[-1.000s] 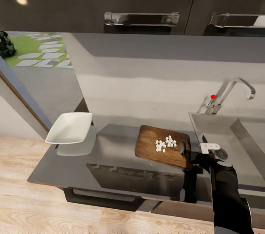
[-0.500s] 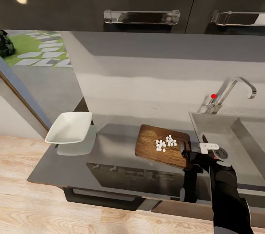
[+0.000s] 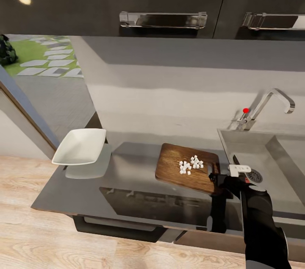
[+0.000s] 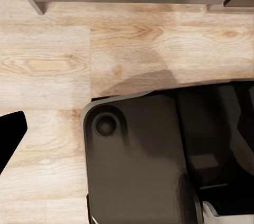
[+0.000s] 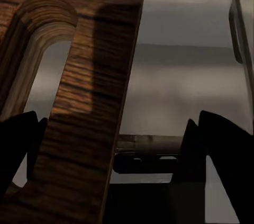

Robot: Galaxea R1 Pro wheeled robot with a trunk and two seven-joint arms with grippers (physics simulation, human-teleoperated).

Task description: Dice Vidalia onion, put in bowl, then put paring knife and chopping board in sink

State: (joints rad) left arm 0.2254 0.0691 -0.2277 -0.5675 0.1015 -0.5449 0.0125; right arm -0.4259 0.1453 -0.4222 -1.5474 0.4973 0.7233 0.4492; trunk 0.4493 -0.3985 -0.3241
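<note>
Chopping board (image 3: pixel 186 167) flat on the grey countertop (image 3: pixel 127 176), slot-handle end just beside the right gripper (image 3: pixel 221 181); small white diced onion (image 3: pixel 190 165) heaped on it toward that end. Right wrist view: fingers (image 5: pixel 222 150) spread apart, board's (image 5: pixel 79 102) slotted end between them, not clamped. Sink (image 3: pixel 254 150) directly beyond the gripper. White bowl (image 3: pixel 80 147) well apart, past the board's far end. Left gripper's state cannot be told; its wrist view shows wood floor (image 4: pixel 132 44).
</note>
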